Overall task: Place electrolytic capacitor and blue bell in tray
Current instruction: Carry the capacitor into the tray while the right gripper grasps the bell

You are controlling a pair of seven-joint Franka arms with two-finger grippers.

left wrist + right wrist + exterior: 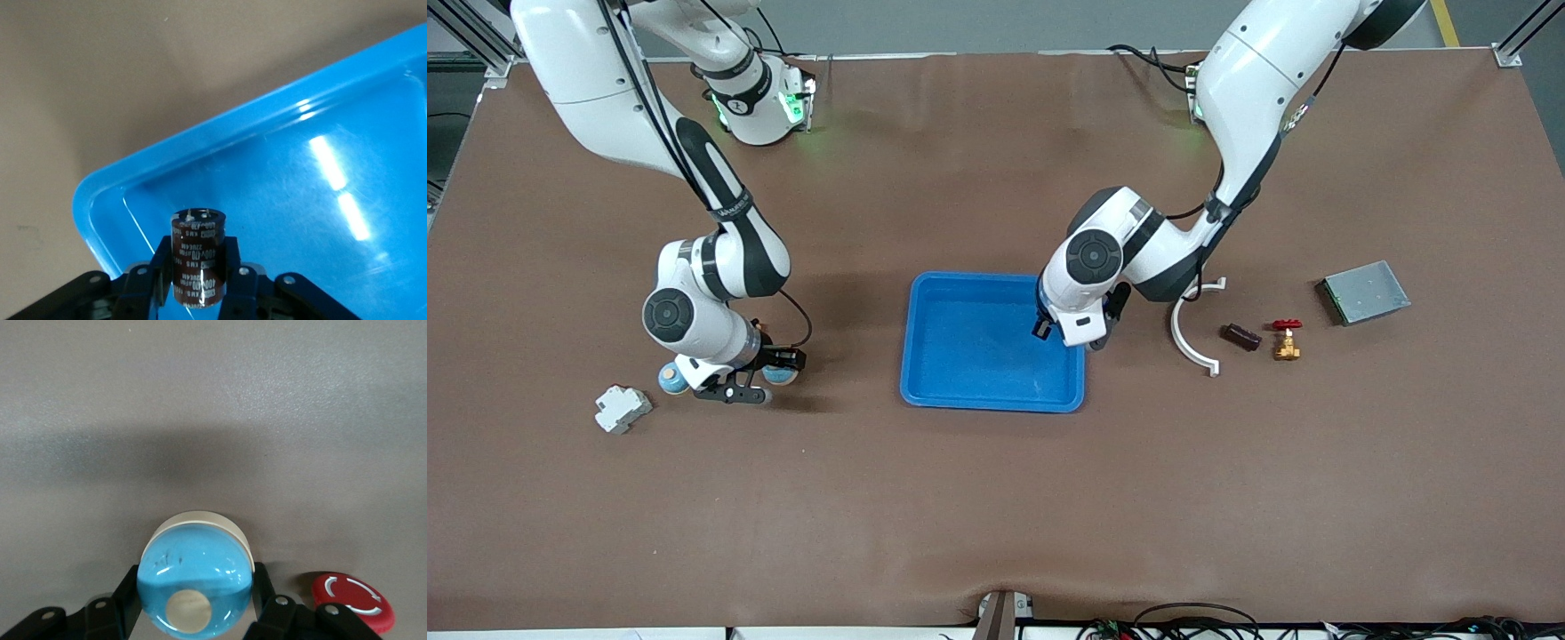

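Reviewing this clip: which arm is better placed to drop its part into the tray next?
Left. Its gripper holds the capacitor over the tray; the right gripper grips the blue bell away from the tray.
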